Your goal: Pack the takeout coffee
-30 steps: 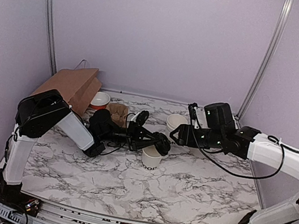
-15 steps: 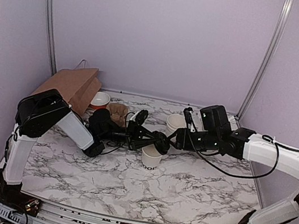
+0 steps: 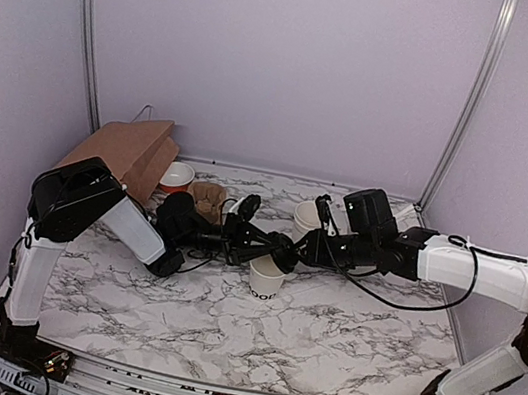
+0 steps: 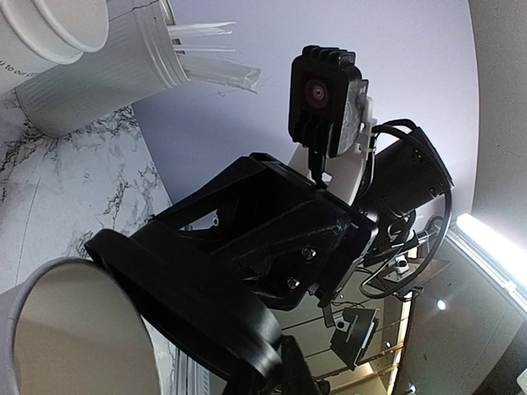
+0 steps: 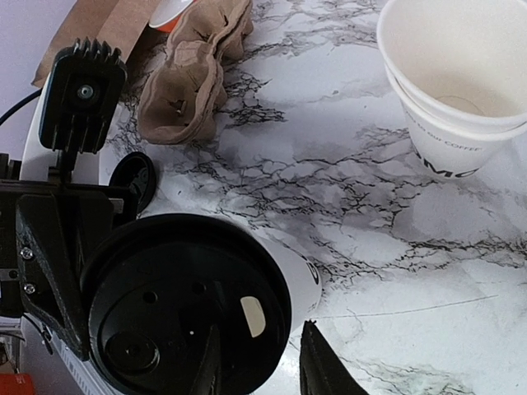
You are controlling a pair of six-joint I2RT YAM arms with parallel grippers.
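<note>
The takeout coffee's white paper cup (image 3: 267,277) stands mid-table, black lettering low on its side. Its round black lid (image 3: 284,253) hangs tilted just over the cup's rim, with my left gripper (image 3: 271,247) shut on the lid's left edge. From the left wrist the lid (image 4: 189,329) shows edge-on above the cup's mouth (image 4: 70,337). My right gripper (image 3: 302,250) comes in from the right. In the right wrist view its fingers (image 5: 317,366) straddle the rim of the lid (image 5: 165,304), one over the top, one outside with a gap, still open. The cup's side (image 5: 295,276) shows beneath.
A brown paper bag (image 3: 129,155) lies at the back left, with a red bowl (image 3: 177,178) and a brown cup carrier (image 3: 209,197) beside it. A stack of nested white cups (image 3: 312,216) stands behind the right gripper. A ribbed white tub with utensils (image 4: 107,78) stands near that stack.
My right gripper has moved left up to the lid, and its jaws have narrowed around the lid's rim. The left arm, lid and cup have stayed put.
</note>
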